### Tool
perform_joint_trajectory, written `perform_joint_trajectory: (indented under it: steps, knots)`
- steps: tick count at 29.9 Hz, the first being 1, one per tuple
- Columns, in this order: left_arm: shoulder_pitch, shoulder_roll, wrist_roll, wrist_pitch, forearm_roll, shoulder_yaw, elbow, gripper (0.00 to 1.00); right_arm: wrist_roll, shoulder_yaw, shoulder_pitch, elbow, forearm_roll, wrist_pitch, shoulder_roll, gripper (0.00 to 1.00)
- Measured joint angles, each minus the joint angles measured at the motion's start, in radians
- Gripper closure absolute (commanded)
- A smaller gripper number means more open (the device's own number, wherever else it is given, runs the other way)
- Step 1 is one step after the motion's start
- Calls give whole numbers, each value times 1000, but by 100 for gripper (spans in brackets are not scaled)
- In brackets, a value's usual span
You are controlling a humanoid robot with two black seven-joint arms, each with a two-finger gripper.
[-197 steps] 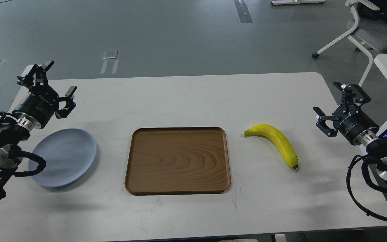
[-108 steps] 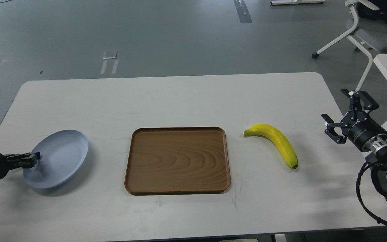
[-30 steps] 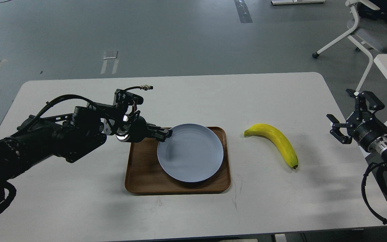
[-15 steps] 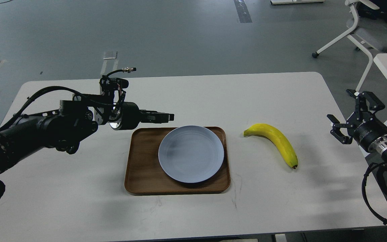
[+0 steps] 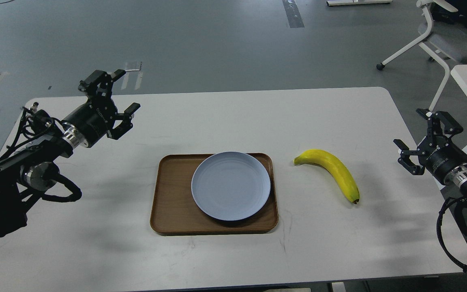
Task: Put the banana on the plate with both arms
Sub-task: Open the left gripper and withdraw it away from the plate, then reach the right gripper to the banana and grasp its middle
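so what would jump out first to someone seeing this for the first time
The bright yellow banana lying bare on the white table, right of the tray, catches the eye first. Next comes the pale blue plate sitting in the right part of the brown wooden tray at the centre. Both black claws hang open and empty, the left claw up at far left, the right claw at the table's right edge.

white table [image 5: 217,121]: tray [image 5: 168,202], banana [image 5: 333,170]

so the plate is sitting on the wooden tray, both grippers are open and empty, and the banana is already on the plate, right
Not quite. In the head view the banana lies on the table, right of the wooden tray, not on the plate. The rest holds: the plate sits on the tray, and the left gripper and right gripper are open and empty.
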Motion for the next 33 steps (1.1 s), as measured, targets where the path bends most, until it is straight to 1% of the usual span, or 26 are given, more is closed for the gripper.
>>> perform_joint_trajectory:
  steps: [2,5,9,13,16,18,20,23,27,33]
  knots:
    - [61,-4,0,-5,-9,-74,10,2,0,0,9,3,-20,0,0,0]
    - [111,-21,0,-7,-15,-140,39,2,0,0,25,12,-102,0,-6,0]
    - [127,-28,0,-7,-17,-158,70,2,0,1,81,38,-344,0,-41,0]
    - [129,-35,0,-8,-17,-161,74,2,0,-8,154,150,-667,0,-79,0]
    - [129,-42,0,-8,-18,-161,75,2,0,-100,231,217,-920,0,-88,0]
    - [129,-44,0,-8,-18,-161,75,2,0,-233,313,230,-1047,-23,-88,0]
    - [129,-44,0,-8,-18,-161,75,2,0,-358,395,234,-1120,-59,-86,0]
    - [129,-45,0,-8,-18,-161,75,2,0,-493,500,235,-1183,-89,-64,0]
    - [129,-45,0,-8,-17,-161,73,2,0,-610,608,204,-1247,-98,4,0]
    - [129,-45,0,-8,-17,-161,72,2,0,-739,666,90,-1306,-109,138,0]
